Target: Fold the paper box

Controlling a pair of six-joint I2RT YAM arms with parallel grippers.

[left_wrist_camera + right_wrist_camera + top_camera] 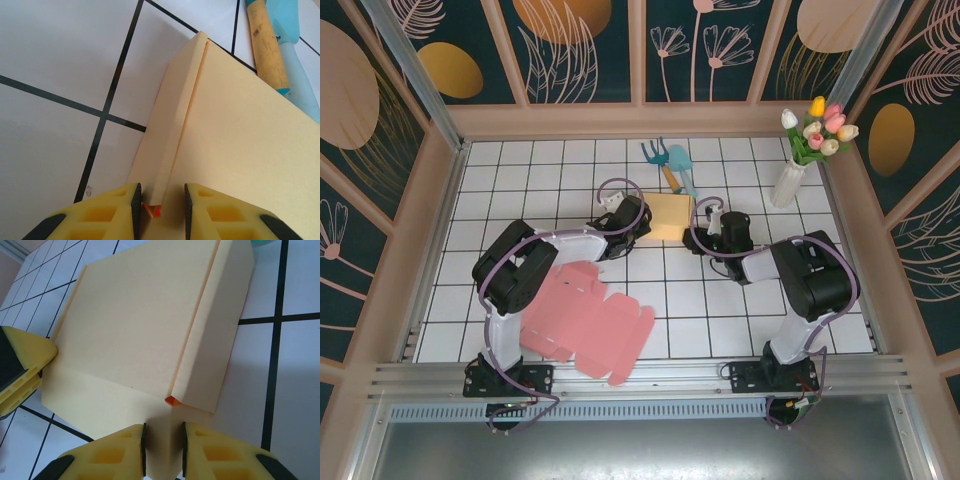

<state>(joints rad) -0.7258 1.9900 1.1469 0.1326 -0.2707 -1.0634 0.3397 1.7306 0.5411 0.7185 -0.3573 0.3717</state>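
Observation:
The yellow paper box (670, 215) lies mid-table between both arms, with its side walls folded up. My left gripper (620, 225) is at the box's left edge. In the left wrist view its open jaws (160, 200) straddle the end of the folded left wall (175, 130); the left pad is against the wall and the right pad stands clear. My right gripper (705, 225) is at the box's right edge. In the right wrist view it (164, 440) is part open around a flap of the box (140, 325), beside the end of a folded wall (210, 340).
A flat pink box blank (590, 320) lies by the left arm's base. A blue garden rake and trowel (670, 165) lie just behind the yellow box, wooden handle (267, 45) close to its corner. A vase of tulips (788, 180) stands at the back right.

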